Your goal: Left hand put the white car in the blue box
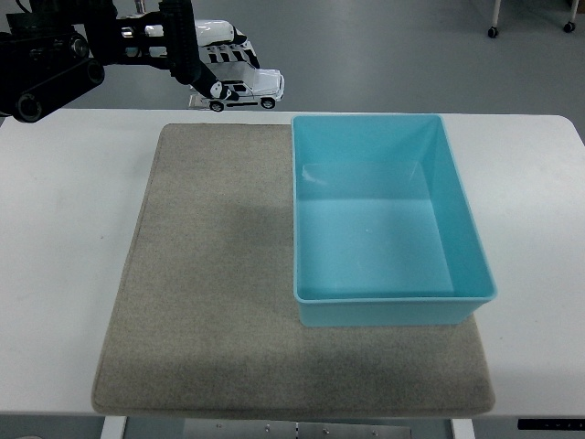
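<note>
My left hand (222,66) is shut on the white car (247,91) and holds it in the air above the table's far edge, just left of the blue box's far left corner. The car is level, its nose pointing right. The blue box (464,219) is an open, empty tub standing on the right part of the grey mat (210,274). The left arm comes in from the upper left.
The grey mat covers the middle of the white table (64,256). The box takes up the mat's right side. Grey floor lies beyond the table's far edge.
</note>
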You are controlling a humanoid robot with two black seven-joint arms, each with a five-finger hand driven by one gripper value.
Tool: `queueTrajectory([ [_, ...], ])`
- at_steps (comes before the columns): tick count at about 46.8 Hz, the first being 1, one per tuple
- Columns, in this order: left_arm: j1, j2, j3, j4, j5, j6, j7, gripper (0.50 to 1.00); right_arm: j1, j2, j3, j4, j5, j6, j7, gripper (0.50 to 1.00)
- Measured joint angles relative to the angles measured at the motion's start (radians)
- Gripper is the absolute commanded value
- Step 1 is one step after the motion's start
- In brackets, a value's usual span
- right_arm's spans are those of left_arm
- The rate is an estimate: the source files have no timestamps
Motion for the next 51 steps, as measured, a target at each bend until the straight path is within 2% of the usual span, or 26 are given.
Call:
queueTrajectory([
  [13,-0.015,-0.035,-0.021,-0.057,0.009,0.0,0.0,0.536,0.0,0.0,0.0,0.0,0.0,0.0,0.0,0.936],
  [23,-0.019,-0.039,-0.035,-0.149,0.011,-0.001,0.0,0.536,0.0,0.0,0.0,0.0,0.0,0.0,0.0,0.936],
  [41,-0.006,-0.133,-0.036,-0.17,0.014,-0.008,0.0,0.54,0.0,0.0,0.0,0.0,0.0,0.0,0.0,0.936],
  [49,0.004,-0.164,-0.036,-0.167,0.033,-0.004,0.001,0.551,0.0,0.0,0.0,0.0,0.0,0.0,0.0,0.936],
  [51,0.009,-0.166,-0.036,-0.165,0.047,-0.002,0.001,0.57,0.0,0.0,0.0,0.0,0.0,0.0,0.0,0.936],
])
